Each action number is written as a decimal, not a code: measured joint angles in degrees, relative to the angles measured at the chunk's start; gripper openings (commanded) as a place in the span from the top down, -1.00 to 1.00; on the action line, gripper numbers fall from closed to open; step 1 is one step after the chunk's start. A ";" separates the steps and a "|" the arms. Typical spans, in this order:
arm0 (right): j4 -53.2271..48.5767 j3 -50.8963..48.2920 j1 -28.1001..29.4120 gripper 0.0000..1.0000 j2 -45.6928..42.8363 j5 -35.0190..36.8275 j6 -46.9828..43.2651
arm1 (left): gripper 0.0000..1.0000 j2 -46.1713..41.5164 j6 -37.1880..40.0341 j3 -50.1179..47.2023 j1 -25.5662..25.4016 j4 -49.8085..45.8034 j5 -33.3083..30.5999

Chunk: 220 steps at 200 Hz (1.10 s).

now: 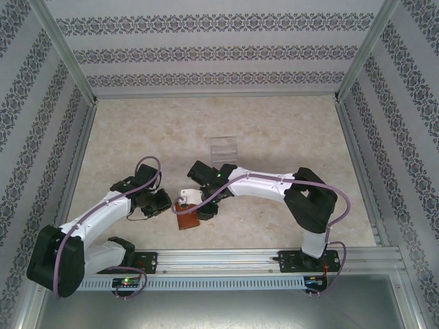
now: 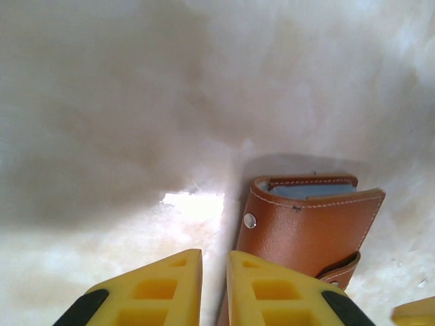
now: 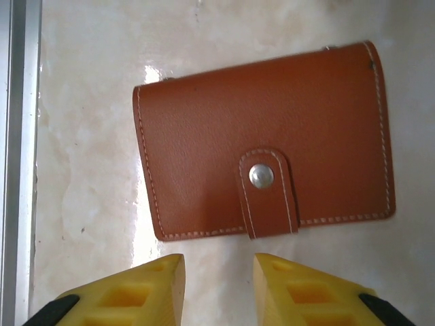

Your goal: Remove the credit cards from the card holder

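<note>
Barely begun: card holder [image 3: 224,129] flat on worktop [image 1: 137,144], strap [image 3: 268,193] snapped shut, credit cards yet to draw. Holds right fingers [image 3: 146,288] apart, empty, above it; cannot tell any pinch by near-closed left fingers [image 2: 166,285].

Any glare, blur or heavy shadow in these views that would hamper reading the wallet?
Left wrist view: a bright glare patch on the table beside the card holder, the far tabletop hazy and soft, and a dark shadow behind the holder. Right wrist view: the holder is sharp, with stitching and snap legible, and there is mild sheen on the table. Top external view: even light, no hot spots, the holder small.
</note>
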 measured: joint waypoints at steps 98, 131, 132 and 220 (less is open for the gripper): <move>-3.61 8.37 2.03 0.19 7.26 2.21 -6.21 | 0.47 -4.22 -0.02 -2.71 5.64 0.04 4.33; -4.31 10.16 2.12 0.16 8.96 3.74 -7.10 | 0.28 -4.92 0.35 -2.71 5.86 0.00 4.48; -4.33 10.19 2.12 0.16 8.96 3.78 -7.15 | 0.27 -4.96 0.33 -2.71 5.86 0.00 4.46; -5.05 10.84 2.10 0.28 10.32 5.73 -8.31 | 0.06 -5.22 0.98 -2.75 5.95 -0.02 4.37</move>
